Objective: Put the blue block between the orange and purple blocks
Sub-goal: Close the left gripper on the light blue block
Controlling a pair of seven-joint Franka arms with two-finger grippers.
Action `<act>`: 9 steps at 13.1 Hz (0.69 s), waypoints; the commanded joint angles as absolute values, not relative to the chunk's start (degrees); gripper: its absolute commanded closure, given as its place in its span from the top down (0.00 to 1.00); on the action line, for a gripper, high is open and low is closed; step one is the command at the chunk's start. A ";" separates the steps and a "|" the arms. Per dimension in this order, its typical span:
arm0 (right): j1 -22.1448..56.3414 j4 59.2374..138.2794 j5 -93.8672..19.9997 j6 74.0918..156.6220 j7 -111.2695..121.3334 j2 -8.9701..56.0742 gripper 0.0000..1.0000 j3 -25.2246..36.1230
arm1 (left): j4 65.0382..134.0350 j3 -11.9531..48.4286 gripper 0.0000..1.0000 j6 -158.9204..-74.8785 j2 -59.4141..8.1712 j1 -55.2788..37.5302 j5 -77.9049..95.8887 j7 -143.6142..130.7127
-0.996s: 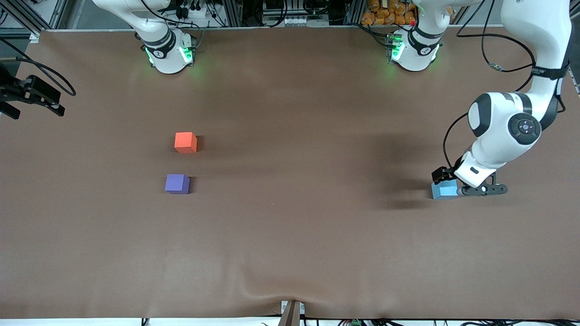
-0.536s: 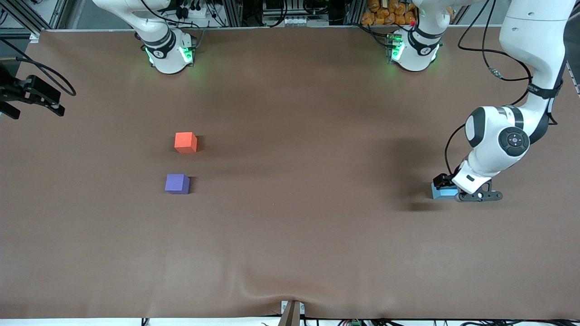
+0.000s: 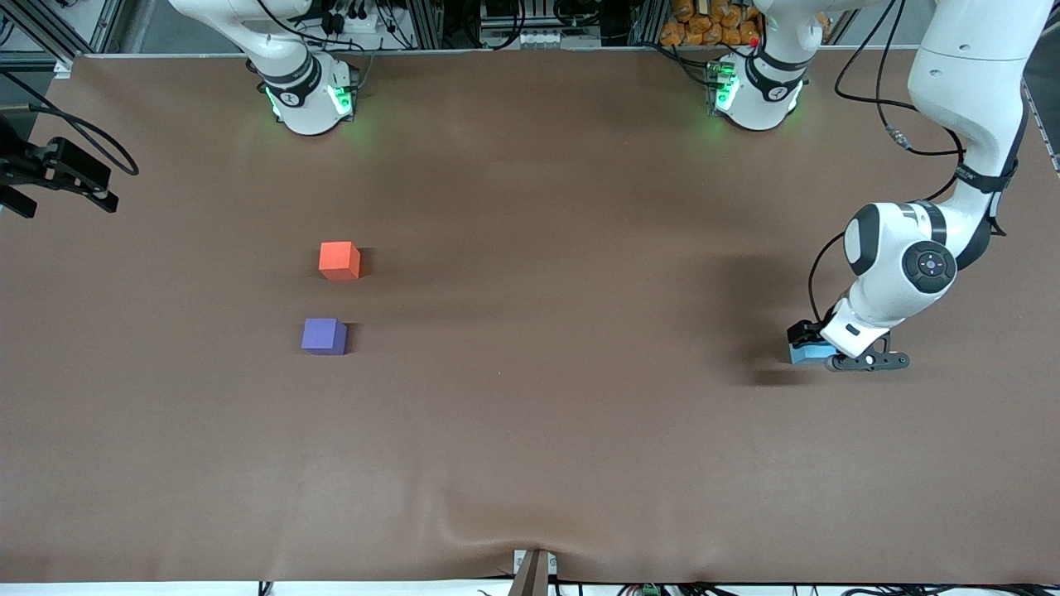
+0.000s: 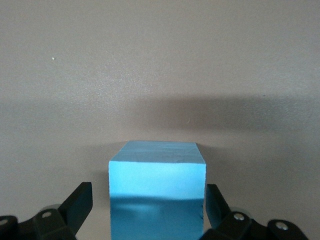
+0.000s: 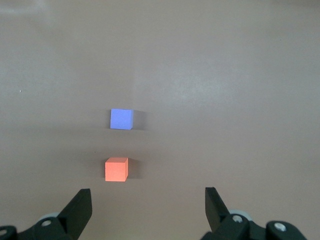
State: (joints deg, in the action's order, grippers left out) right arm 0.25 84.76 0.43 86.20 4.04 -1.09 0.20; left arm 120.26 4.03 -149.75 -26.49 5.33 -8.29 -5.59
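Note:
The light blue block [image 3: 805,354] sits on the brown table toward the left arm's end. My left gripper [image 3: 818,343] is down around it, open. In the left wrist view the blue block [image 4: 157,172] stands between the fingers of my left gripper [image 4: 148,196], one finger close to a face and a gap at the other. The orange block [image 3: 339,260] and the purple block [image 3: 324,336] sit apart toward the right arm's end, the purple one nearer the front camera. My right gripper [image 5: 147,195] is open and empty, high over the table, with the orange block [image 5: 116,169] and the purple block [image 5: 121,119] below it.
My black right gripper [image 3: 58,170] juts in at the table edge at the right arm's end. The brown table cover [image 3: 530,414] has a wrinkle at its front edge.
My left arm has sunk lower and shifted a little, bringing the left gripper down around the blue block. The blocks have not moved.

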 commanded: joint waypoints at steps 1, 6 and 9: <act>-0.97 83.67 0.88 85.34 3.52 -0.70 1.00 -0.70 | 119.80 4.39 0.54 -150.91 -26.81 6.06 -9.58 -4.75; -0.97 83.67 0.88 85.34 3.52 -0.70 1.00 -0.70 | 119.79 7.45 0.00 -149.42 -24.80 4.83 -9.49 -5.62; -0.97 83.67 0.79 85.34 3.52 -0.70 1.00 -0.70 | 116.12 15.70 0.00 -139.52 -22.33 4.75 -8.88 -7.54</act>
